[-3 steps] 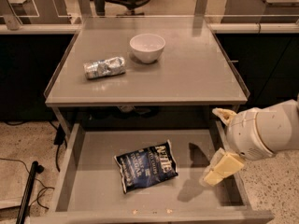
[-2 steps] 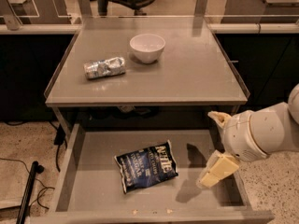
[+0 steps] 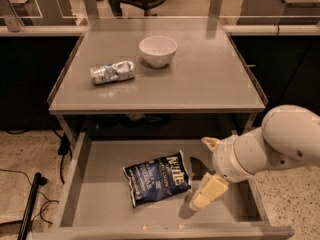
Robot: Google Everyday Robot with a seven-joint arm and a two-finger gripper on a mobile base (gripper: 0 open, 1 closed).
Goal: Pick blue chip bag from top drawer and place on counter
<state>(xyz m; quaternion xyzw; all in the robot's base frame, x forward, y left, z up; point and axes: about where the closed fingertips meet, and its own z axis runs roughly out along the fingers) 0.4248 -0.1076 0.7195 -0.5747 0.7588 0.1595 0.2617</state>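
Note:
The blue chip bag lies flat on the bare bottom of the open top drawer, a little left of the middle, tilted, with its white lettering up. My gripper hangs over the right part of the drawer, just right of the bag and not touching it. Its two cream fingers stand apart, with nothing between them. The grey counter is above and behind the drawer.
A white bowl stands on the counter at the back middle. A silvery-white wrinkly packet lies to its left. A black pole and cables lie on the floor left of the drawer. A glass partition runs behind the counter.
My gripper and arm have moved a little to the left and down, closer to the chip bag. The bag, bowl and packet have not moved.

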